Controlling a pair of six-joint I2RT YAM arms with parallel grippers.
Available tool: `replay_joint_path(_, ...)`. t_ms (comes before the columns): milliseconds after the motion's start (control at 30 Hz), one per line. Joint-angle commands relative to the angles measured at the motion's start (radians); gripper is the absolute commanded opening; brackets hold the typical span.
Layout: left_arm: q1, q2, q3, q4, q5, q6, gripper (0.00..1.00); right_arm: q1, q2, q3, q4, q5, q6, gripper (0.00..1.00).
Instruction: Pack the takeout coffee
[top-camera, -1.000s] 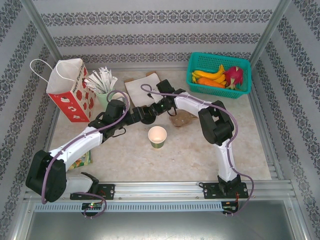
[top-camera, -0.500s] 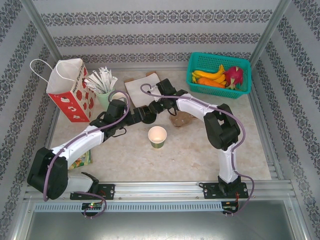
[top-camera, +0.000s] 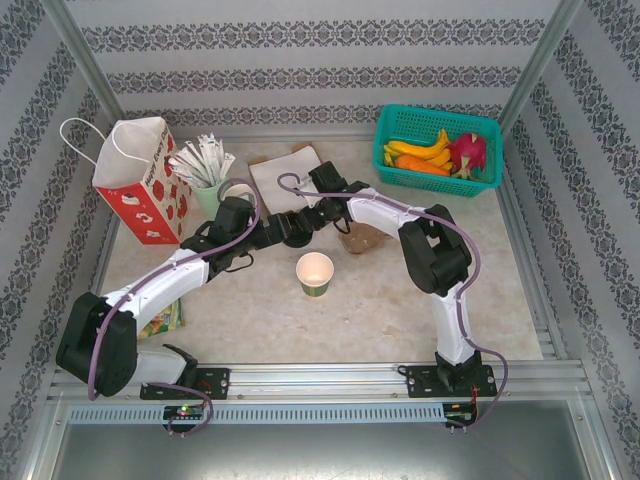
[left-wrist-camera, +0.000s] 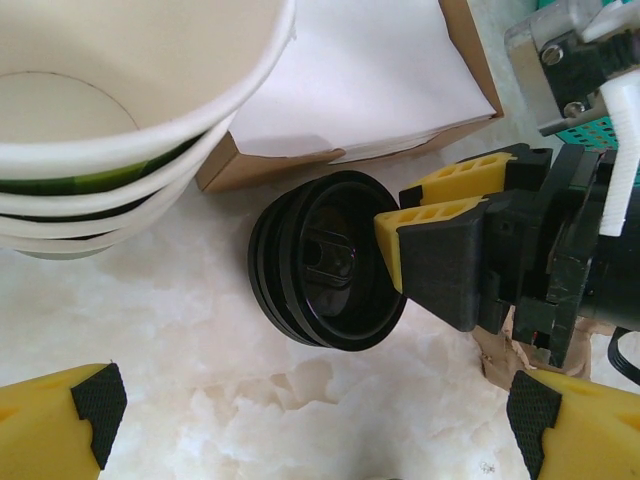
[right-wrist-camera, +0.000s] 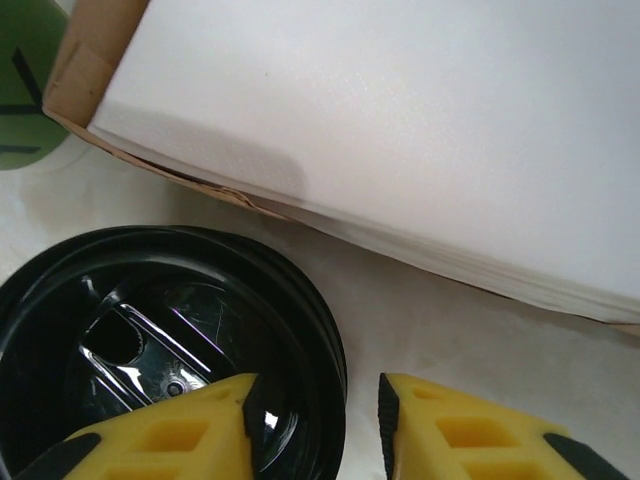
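Nested cups (left-wrist-camera: 110, 150) sit left of the lid stack (left-wrist-camera: 325, 260), cut off by the frame. The left fingers (left-wrist-camera: 60, 420) are spread wide and empty, only their tips in view. The right fingers (left-wrist-camera: 440, 240) straddle the stack's rim; can't tell whether they pinch it. A lidless green cup (top-camera: 315, 273) stands on the surface (top-camera: 250, 310) just in front of the stack.

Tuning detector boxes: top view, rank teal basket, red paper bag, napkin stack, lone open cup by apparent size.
1. teal basket and red paper bag: too alike to rank
2. napkin stack, partly covered
3. lone open cup
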Motion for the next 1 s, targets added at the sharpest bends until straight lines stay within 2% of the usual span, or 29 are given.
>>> replay_joint_path(0, 0.002, 0.021, 0.019, -0.035, -0.004, 0.003, 1.00, 0.008, 0.020, 0.046, -0.016, 0.000, -0.023, 0.35)
replay_joint_path(167, 0.003, 0.030, 0.029, -0.042, -0.005, 0.011, 1.00, 0.007, 0.043, 0.079, -0.038, -0.011, -0.044, 0.34)
replay_joint_path(300, 0.003, 0.029, 0.029, -0.052, -0.011, 0.012, 1.00, 0.007, 0.057, 0.099, -0.053, -0.023, -0.060, 0.28)
replay_joint_path(467, 0.003, 0.029, 0.038, -0.066, -0.015, 0.027, 1.00, 0.006, 0.065, 0.111, -0.073, -0.040, -0.079, 0.35)
replay_joint_path(567, 0.004, 0.027, 0.033, -0.066, -0.026, 0.024, 1.00, 0.005, 0.076, 0.124, -0.091, -0.040, -0.087, 0.34)
replay_joint_path(733, 0.004, 0.023, 0.034, -0.079, -0.023, 0.020, 1.00, 0.005, 0.059, 0.119, -0.087, -0.032, -0.101, 0.22)
replay_joint_path(967, 0.003, 0.008, 0.033, -0.086, -0.026, 0.019, 1.00, 0.008, -0.010, 0.095, -0.063, 0.001, -0.104, 0.13)
